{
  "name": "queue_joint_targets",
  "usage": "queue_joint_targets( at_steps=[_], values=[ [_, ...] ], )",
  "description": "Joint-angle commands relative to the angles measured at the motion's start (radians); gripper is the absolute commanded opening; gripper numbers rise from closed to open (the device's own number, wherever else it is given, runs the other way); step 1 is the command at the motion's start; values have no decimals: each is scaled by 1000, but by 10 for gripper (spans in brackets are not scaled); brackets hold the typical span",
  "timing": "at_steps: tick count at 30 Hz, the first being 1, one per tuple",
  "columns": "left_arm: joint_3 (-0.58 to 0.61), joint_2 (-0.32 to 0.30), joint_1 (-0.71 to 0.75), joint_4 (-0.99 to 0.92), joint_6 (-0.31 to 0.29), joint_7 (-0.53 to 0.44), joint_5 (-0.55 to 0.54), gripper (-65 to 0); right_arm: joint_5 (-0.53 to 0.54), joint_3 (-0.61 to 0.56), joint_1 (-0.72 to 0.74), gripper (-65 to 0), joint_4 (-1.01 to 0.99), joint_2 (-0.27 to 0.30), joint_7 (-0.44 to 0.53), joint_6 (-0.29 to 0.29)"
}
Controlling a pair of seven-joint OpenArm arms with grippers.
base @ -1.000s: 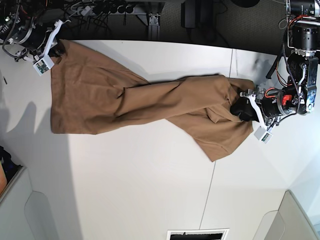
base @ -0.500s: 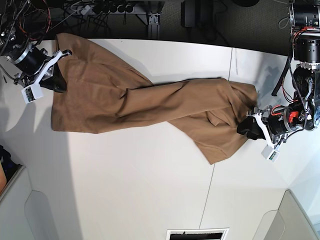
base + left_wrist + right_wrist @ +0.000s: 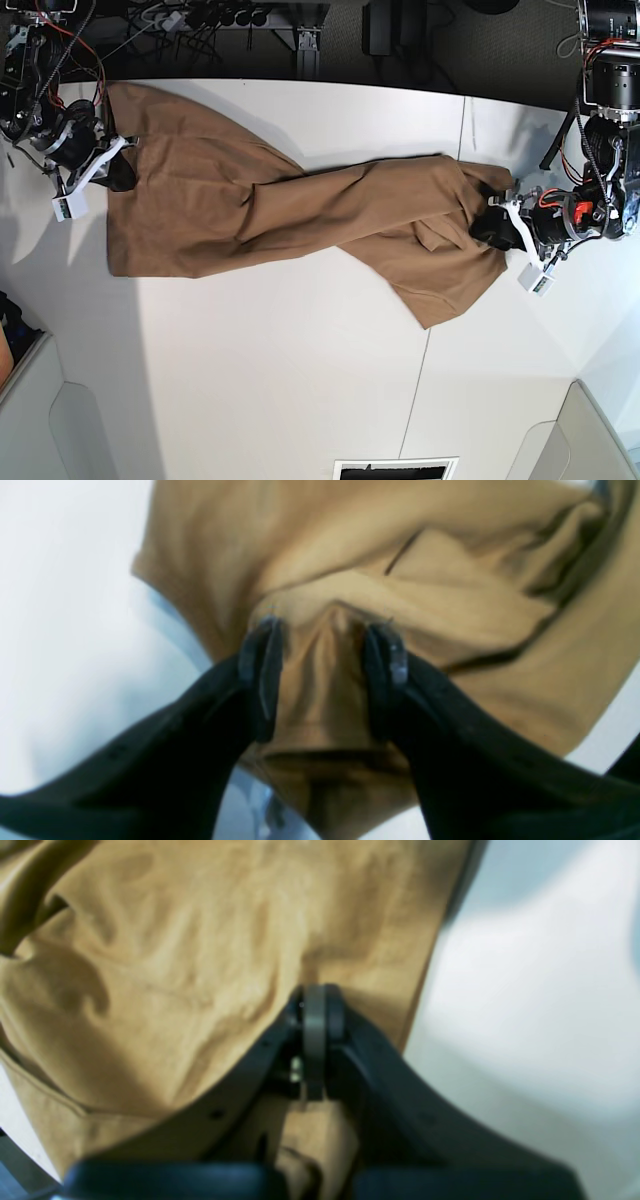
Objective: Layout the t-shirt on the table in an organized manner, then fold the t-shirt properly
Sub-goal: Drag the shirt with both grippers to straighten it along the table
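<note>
Two grippers are working opposite ends of the t-shirt (image 3: 300, 215), which is lying twisted across the white table (image 3: 260, 370) from 9 o'clock to 3 o'clock in the base view, one flap trailing toward 5 o'clock. The arrangement suggests both ends are being taken up so the twist can be pulled out and the cloth spread flat; layout is judged unfinished, folding not yet begun.

The right gripper (image 3: 315, 1010), at 9 o'clock in the base view, is showing its jaws pressed together, pinching the shirt's edge close to the table margin. The left gripper (image 3: 322, 667), at 3 o'clock, is straddling a raised ridge of cloth, jaws apart on either side; whether they are gripping it cannot be told. Both arms are reaching in low from the table's ends, wrists angled toward the cloth
</note>
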Motion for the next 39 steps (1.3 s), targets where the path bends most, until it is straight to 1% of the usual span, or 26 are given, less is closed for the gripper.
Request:
queue_joint_targets(
  at_steps=[1, 4, 5, 6, 7, 11, 15, 16, 18, 19, 21, 24, 25, 28, 29, 33, 36, 39],
  values=[
    [-8, -23, 1, 16, -2, 0, -5, -383, -21, 4, 9, -650, -2, 15, -10, 0],
    [-8, -38, 37, 18, -4, 30, -27, -383, -60, 4, 44, -650, -14, 17, 5, -1],
    [-8, -54, 54, 26, -11, 39, -61, -383, -68, 4, 58, -650, -16, 17, 6, -1],
    [-9, -70, 75, 45, -33, 43, -107, -383, -73, 4, 69, -650, -16, 17, 6, -2],
    [-13, -86, 99, 72, -43, 46, -137, -383, -79, 4, 76, -650, -16, 18, 6, -3],
    [-54, -128, 203, 200, -43, 73, -150, -383, -90, 4, 88, -650, -16, 22, 7, -4],
    [-81, -166, 242, 285, -43, 72, -167, -384, -101, 4, 119, -650, -16, 22, 14, -11],
    [-85, -170, 246, 302, -43, 72, -169, -400, -100, 4, 123, -650, -16, 22, 15, -13],
    [-93, -172, 258, 330, -43, 72, -170, -491, -96, 4, 124, -650, -16, 22, 22, -16],
    [-93, -171, 265, 343, -43, 74, -170, -507, -95, 4, 124, -650, -16, 21, 22, -16],
    [-93, -171, 275, 359, -43, 73, -179, -506, -87, 4, 124, -650, -16, 21, 22, -16],
    [-93, -171, 277, 360, -43, 73, -181, -487, -69, 4, 124, -650, -16, 21, 21, -16],
    [-93, -171, 277, 360, -43, 73, -176, -457, -71, 4, 124, -650, -16, 21, 21, -16],
    [-93, -169, 279, 360, -43, 72, -139, -340, -70, 4, 124, -650, -16, 21, 21, -16],
    [-92, -168, 282, 359, -43, 72, -129, -324, -70, 4, 124, -650, -16, 21, 21, -16],
    [-92, -169, 318, 360, -43, 68, -114, -323, -67, 4, 124, -650, -16, 19, 21, -16],
    [-92, -167, 353, 360, -43, 34, -114, -323, -31, 4, 124, -650, -16, 19, 21, -16],
    [-92, -145, 363, 360, -43, 26, -110, -323, -18, 4, 124, -650, -16, 18, 21, -15]
  ],
)
